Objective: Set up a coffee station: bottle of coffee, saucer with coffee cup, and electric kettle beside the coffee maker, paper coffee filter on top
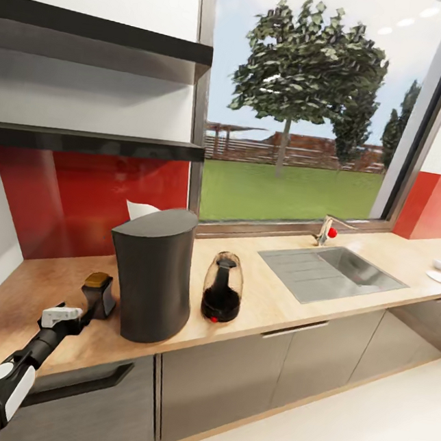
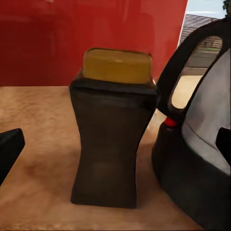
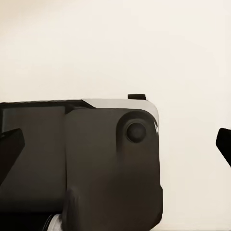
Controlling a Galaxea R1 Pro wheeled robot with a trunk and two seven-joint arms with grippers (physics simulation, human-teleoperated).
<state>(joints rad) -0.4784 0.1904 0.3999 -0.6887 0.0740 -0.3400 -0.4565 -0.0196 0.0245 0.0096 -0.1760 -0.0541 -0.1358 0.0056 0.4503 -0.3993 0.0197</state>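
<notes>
Bottle of coffee (image 1: 98, 294) upright on countertop (image 1: 25, 293), touching coffee maker (image 1: 152, 281), left gripper (image 1: 79, 316) jaws apart, bottle unheld, right gripper (image 3: 115, 144) jaws apart, empty

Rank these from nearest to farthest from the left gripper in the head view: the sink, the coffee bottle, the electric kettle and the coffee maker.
1. Coffee bottle, right at the left gripper, on the counter's left end.
2. Coffee maker, just beyond the bottle.
3. Electric kettle, right of the coffee maker.
4. Sink, farthest, below the window.
</notes>
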